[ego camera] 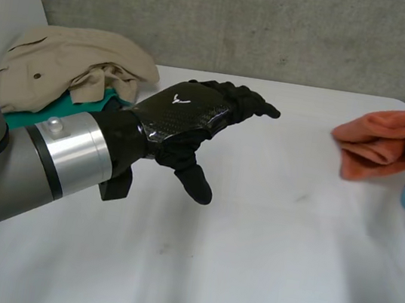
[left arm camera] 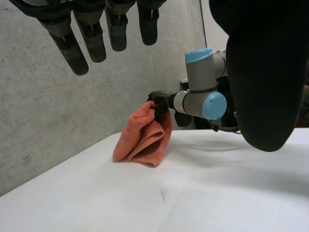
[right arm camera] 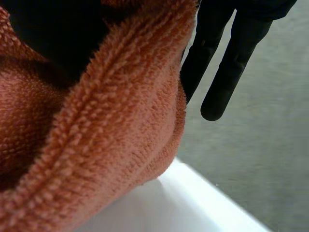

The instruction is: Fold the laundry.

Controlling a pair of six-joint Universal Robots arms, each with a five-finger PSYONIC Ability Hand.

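Right hand (left arm camera: 158, 102) pinches the bunched orange towel (left arm camera: 142, 137) at its upper edge.

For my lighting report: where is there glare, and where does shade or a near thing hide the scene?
Head view: glare on the metal wrist ring and on the left hand. Left wrist view: that hand's dark thumb hides part of the right arm. Right wrist view: shaded folds in the orange towel by the right hand.
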